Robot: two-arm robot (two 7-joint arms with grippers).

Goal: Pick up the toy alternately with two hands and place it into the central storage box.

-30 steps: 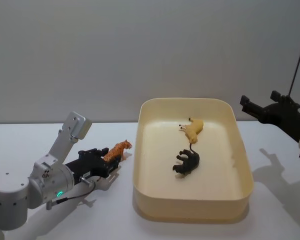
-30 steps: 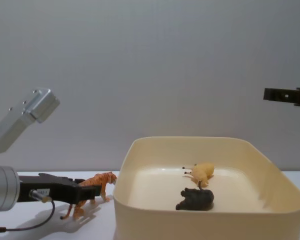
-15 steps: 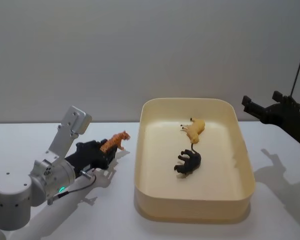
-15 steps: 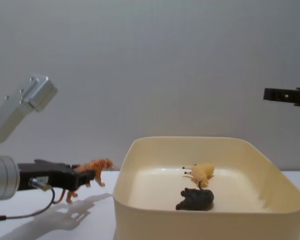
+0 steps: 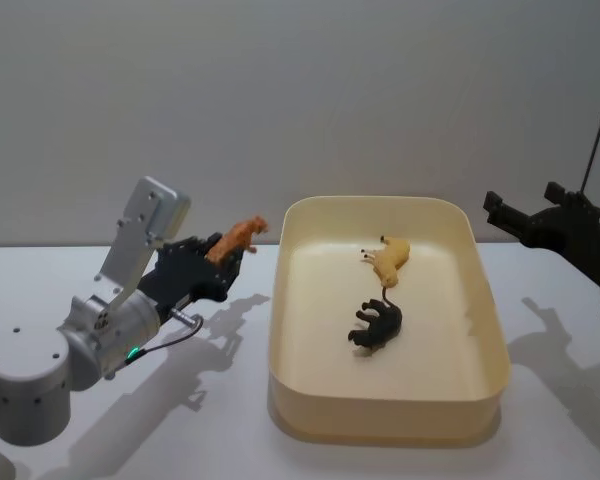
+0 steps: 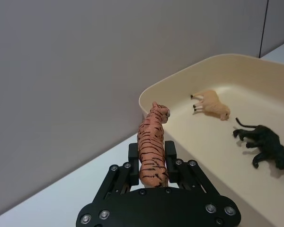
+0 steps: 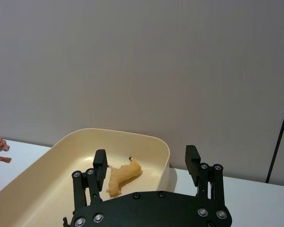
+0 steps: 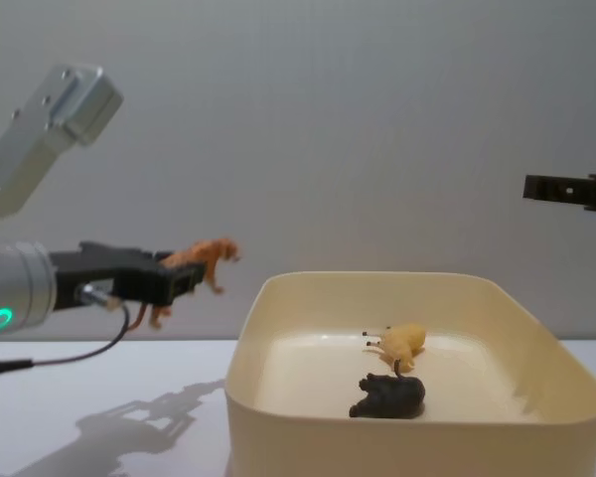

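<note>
An orange striped toy tiger [image 5: 236, 238] [image 6: 152, 147] [image 8: 203, 260] is held in the air left of the cream-yellow storage box [image 5: 390, 415] [image 8: 278, 397], head pointing toward it. My left gripper [image 5: 220, 262] [image 6: 151, 156] [image 8: 179, 278] is shut on the tiger's body, above the white table. Inside the box lie a tan toy animal [image 5: 388, 258] [image 8: 402, 343] and a black toy animal [image 5: 378, 324] [image 8: 389, 396]. My right gripper [image 5: 495, 212] [image 7: 146, 165] [image 8: 536, 187] hovers open and empty, high beyond the box's right side.
The white table [image 5: 220, 420] spreads around the box, with a plain grey wall behind. A thin dark seam runs down the wall at the far right. The left arm's silver wrist with a green light [image 8: 0, 318] trails a cable.
My left gripper has lifted the tiger off the table, raising it up and toward the box's left rim. The right gripper has stayed still.
</note>
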